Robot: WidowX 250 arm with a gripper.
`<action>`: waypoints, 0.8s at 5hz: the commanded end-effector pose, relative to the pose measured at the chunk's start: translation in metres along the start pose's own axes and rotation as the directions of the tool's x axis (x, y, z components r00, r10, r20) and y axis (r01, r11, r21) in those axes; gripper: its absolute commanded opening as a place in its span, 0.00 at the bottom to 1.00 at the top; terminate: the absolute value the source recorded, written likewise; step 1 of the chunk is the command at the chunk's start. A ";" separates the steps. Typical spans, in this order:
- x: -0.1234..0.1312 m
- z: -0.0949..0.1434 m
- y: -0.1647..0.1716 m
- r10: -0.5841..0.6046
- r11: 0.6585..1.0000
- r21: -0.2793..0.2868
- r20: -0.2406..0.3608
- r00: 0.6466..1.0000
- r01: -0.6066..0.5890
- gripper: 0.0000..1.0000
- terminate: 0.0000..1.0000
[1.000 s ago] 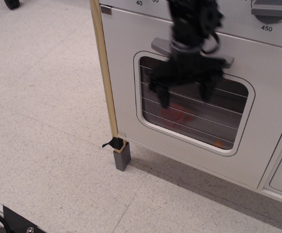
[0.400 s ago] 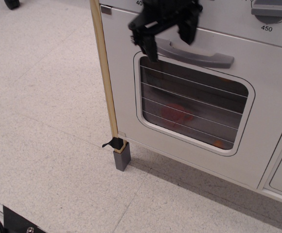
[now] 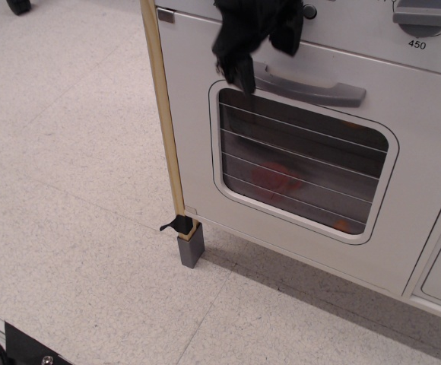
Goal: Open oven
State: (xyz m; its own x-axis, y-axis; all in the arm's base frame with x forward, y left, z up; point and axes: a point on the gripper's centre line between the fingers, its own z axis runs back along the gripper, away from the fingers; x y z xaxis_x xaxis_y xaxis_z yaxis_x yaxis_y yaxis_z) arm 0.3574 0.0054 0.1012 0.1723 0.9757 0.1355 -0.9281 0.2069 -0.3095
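1. The oven (image 3: 312, 152) fills the right and centre of the view: a white toy-kitchen unit standing on a pale speckled floor (image 3: 68, 190).
2. Its door is shut, flush with the front panel.
3. A grey bar handle (image 3: 312, 85) runs across the door just above the window.
4. The window (image 3: 300, 169) is rounded at its corners, with thin wire lines across a dark interior; a reddish blur and a small orange spot show behind the glass, too vague to name.
5. The black gripper (image 3: 257, 42) hangs at the top of the frame over the left end of the handle, blurred by motion.
6. One finger (image 3: 243, 72) points down to the handle's left end; a second dark finger sits to its right, higher up. With the blur, I cannot tell how far apart the fingers stand or whether either touches the handle.
7. A grey temperature dial (image 3: 426, 15) marked 450 sits at the upper right of the control panel.
8. A light wooden post (image 3: 163, 114) edges the unit's left side and ends in a grey foot (image 3: 191, 247) on the floor.
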 end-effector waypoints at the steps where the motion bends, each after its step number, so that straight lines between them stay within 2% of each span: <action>1: -0.015 -0.008 0.003 0.135 0.990 -0.030 -0.021 0.991 -0.136 1.00 0.00; 2: -0.016 -0.018 -0.002 0.258 0.965 -0.034 -0.053 0.965 -0.260 1.00 0.00; 3: -0.015 -0.025 -0.005 0.329 0.943 -0.033 -0.083 0.941 -0.332 1.00 0.00; 4: -0.015 -0.029 0.002 0.370 0.929 0.008 -0.093 0.924 -0.371 1.00 0.00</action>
State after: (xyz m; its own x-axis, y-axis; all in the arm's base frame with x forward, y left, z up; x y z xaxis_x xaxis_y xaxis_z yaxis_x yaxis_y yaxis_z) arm 0.3622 -0.0050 0.0646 -0.1298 0.9889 -0.0717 -0.9424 -0.1455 -0.3010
